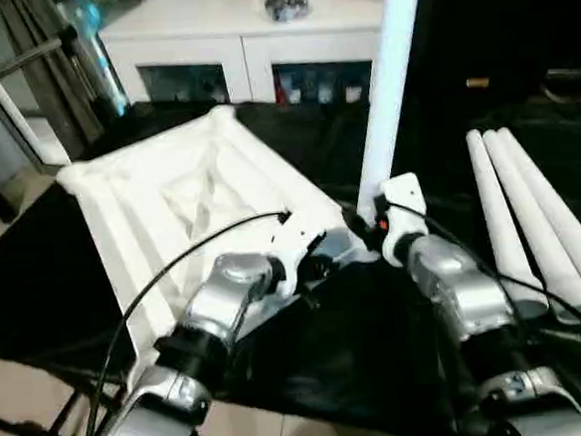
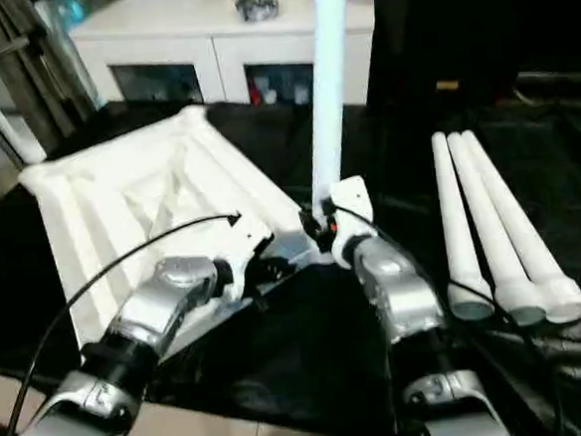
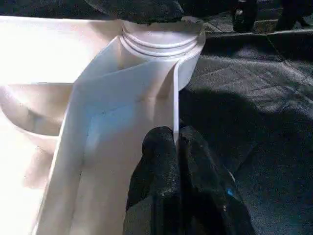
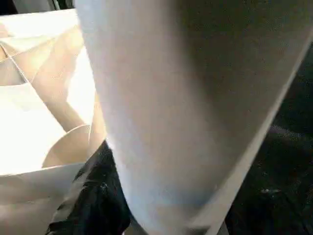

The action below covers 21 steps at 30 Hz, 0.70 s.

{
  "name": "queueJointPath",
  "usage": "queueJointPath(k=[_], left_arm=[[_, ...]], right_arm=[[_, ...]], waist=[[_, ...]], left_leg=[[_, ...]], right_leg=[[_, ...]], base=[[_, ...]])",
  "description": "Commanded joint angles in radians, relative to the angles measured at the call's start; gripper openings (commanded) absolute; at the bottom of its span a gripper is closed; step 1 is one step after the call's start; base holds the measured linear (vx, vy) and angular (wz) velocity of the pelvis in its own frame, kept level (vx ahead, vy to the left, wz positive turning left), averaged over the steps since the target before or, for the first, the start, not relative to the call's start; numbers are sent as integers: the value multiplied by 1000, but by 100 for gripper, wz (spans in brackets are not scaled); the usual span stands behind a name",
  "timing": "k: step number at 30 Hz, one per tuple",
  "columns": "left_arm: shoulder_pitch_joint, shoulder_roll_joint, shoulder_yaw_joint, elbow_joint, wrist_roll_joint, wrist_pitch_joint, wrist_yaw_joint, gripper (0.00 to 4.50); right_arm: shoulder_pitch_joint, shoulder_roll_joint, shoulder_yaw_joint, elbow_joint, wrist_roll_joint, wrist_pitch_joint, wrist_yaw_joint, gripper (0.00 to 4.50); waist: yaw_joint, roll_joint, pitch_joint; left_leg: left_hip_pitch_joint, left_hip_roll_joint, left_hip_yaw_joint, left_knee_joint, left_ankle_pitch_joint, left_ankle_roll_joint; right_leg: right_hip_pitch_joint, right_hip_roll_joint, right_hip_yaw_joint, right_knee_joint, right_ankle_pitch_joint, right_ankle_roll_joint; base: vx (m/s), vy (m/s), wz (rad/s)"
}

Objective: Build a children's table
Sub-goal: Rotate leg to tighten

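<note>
**Children's table gets a leg set into its corner**

Children's table (image 1: 170, 201) lies upside down, ribbed underside up, on a tabletop (image 1: 359, 343) draped in black cloth, in front of the robot and to its left. One leg (image 1: 391, 81) stands upright at the near right corner socket (image 3: 164, 41). The right tool (image 1: 376, 222) is closed around the base of the leg, just above the socket. The left tool (image 3: 175, 134) is nearly shut, pinching the thin side wall of the table just beside the same socket.

The step in hand looks like seating this leg. To do it well, the leg should be held plumb over the socket's ringed collar and pressed or turned straight down. The left tool should brace the wall so the light table does not skid on the cloth. How deep the leg sits cannot be told, because the right tool hides the joint.

Three spare legs (image 1: 530, 221) lie side by side on the cloth to the right, well apart from the table and within the right arm's reach. A white cabinet (image 1: 248, 41) with glass doors stands behind, clear of the work. A black cable (image 1: 174, 266) loops over the left forearm near the table's edge. It could snag if that arm swings.
</note>
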<state>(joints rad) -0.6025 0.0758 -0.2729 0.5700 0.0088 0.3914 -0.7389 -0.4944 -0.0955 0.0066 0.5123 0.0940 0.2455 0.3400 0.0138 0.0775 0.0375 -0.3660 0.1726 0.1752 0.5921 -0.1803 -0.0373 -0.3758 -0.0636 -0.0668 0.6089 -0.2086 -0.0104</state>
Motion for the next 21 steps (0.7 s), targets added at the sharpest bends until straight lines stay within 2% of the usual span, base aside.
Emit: queueJointPath(k=[1, 2, 4, 6, 7, 8, 9, 10, 11, 12, 13, 14, 15, 16, 17, 18, 19, 20, 21], left_arm=[[0, -13, -28, -35, -8, -46, -63, 0], [6, -5, -34, -44, -10, -53, -82, 0], [14, 8, -41, -58, -15, -62, -108, 0], [30, 49, -59, -91, -34, -71, -177, 0], [33, 56, -61, -97, -36, -73, -188, 0], [44, 91, -67, -124, -51, -77, -250, 0], [45, 93, -67, -126, -52, -77, -254, 0], [58, 126, -69, -154, -66, -77, -314, 0], [58, 126, -69, -154, -66, -77, -314, 0], [62, 137, -70, -164, -70, -79, -334, 0], [70, 155, -71, -181, -78, -75, -363, 0], [77, 171, -73, -192, -81, -72, -382, 0], [80, 179, -75, -195, -79, -71, -387, 0], [83, 187, -78, -198, -74, -72, -390, 0], [88, 191, -81, -201, -73, -73, -393, 0], [94, 196, -85, -210, -79, -69, -403, 0], [102, 199, -88, -222, -86, -66, -415, 0], [108, 201, -90, -234, -94, -60, -428, 0], [118, 208, -98, -257, -104, -52, -451, 0]], right_arm=[[37, 55, 34, 44, 63, 53, 101, 278], [35, 48, 33, 37, 68, 54, 114, 278], [36, 34, 39, 22, 71, 55, 138, 307], [31, -21, 59, -3, 72, 47, 219, 320], [30, -30, 62, -8, 72, 45, 232, 327], [35, -79, 65, -47, 82, 54, 303, 327], [35, -83, 65, -50, 83, 55, 308, 339], [45, -129, 64, -92, 101, 73, 386, 359], [45, -129, 64, -92, 101, 73, 386, 362], [49, -145, 65, -106, 109, 80, 416, 365], [65, -181, 84, -143, 115, 92, 473, 387], [84, -218, 109, -184, 118, 103, 528, 387], [94, -241, 125, -209, 120, 113, 561, 387], [109, -269, 144, -238, 124, 121, 603, 387], [120, -287, 155, -257, 130, 129, 635, 387], [128, -302, 162, -273, 135, 132, 659, 387], [133, -311, 165, -280, 134, 126, 670, 387], [135, -317, 165, -283, 136, 128, 679, 387], [137, -330, 171, -291, 142, 133, 707, 387]], waist=[[1, -16, -41], [2, -14, -41], [-1, -14, -45], [3, -15, -49], [4, -13, -51], [5, -15, -52], [8, -16, -54], [10, -12, -57], [12, -13, -59], [18, -12, -66], [24, 5, -67], [27, 4, -67], [34, -6, -67], [41, 2, -64], [46, 6, -64], [48, 4, -63], [52, 4, -57], [50, 3, -55], [48, -6, -55]], left_leg=[[6, 50, -32, -79, -343, 24], [5, 50, -32, -80, -339, 27], [-2, 52, -30, -80, -304, 36], [-3, 53, -29, -76, -271, 47], [-5, 53, -25, -72, -241, 59], [-3, 54, -23, -71, -232, 63], [-9, 53, -24, -69, -197, 76], [-7, 55, -23, -66, -164, 87], [-7, 54, -22, -62, -149, 95], [-10, 56, -22, -56, -96, 115], [-11, 56, -23, -52, -66, 132], [-12, 56, -22, -50, -64, 139], [-12, 59, -22, -49, -55, 152], [-13, 59, -20, -48, -68, 160], [-10, 61, -20, -48, -82, 156], [-9, 61, -19, -49, -100, 149], [-8, 64, -20, -56, -156, 123], [-8, 63, -20, -58, -171, 113], [-7, 63, -20, -61, -192, 98]], right_leg=[[24, -87, 50, -113, -422, -145], [25, -87, 51, -111, -411, -149], [30, -86, 51, -104, -331, -171], [34, -87, 51, -97, -279, -192], [34, -88, 53, -94, -233, -206], [32, -87, 53, -93, -214, -213], [39, -86, 51, -85, -167, -222], [39, -85, 51, -80, -114, -235], [40, -84, 50, -78, -86, -240], [42, -84, 50, -66, -5, -251], [37, -83, 48, -59, 53, -262], [39, -80, 45, -60, 72, -261], [38, -76, 44, -55, 99, -262], [35, -80, 44, -57, 79, -263], [33, -81, 44, -60, 52, -258], [32, -81, 44, -63, 24, -257], [32, -83, 45, -71, -66, -248], [32, -82, 45, -74, -95, -243], [33, -83, 46, -78, -133, -238]], base=[[0, 0, 0], [0, 0, 0], [0, 0, 0], [0, 0, 0], [0, 0, 0], [0, 0, 0], [0, 0, 0], [0, 0, 0], [0, 0, 0], [0, 0, 0], [0, 0, 0], [0, 0, 0], [0, 0, 0], [0, 0, 0], [0, 0, 0], [0, 0, 0], [0, 0, 0], [0, 0, 0], [0, 0, 0]])
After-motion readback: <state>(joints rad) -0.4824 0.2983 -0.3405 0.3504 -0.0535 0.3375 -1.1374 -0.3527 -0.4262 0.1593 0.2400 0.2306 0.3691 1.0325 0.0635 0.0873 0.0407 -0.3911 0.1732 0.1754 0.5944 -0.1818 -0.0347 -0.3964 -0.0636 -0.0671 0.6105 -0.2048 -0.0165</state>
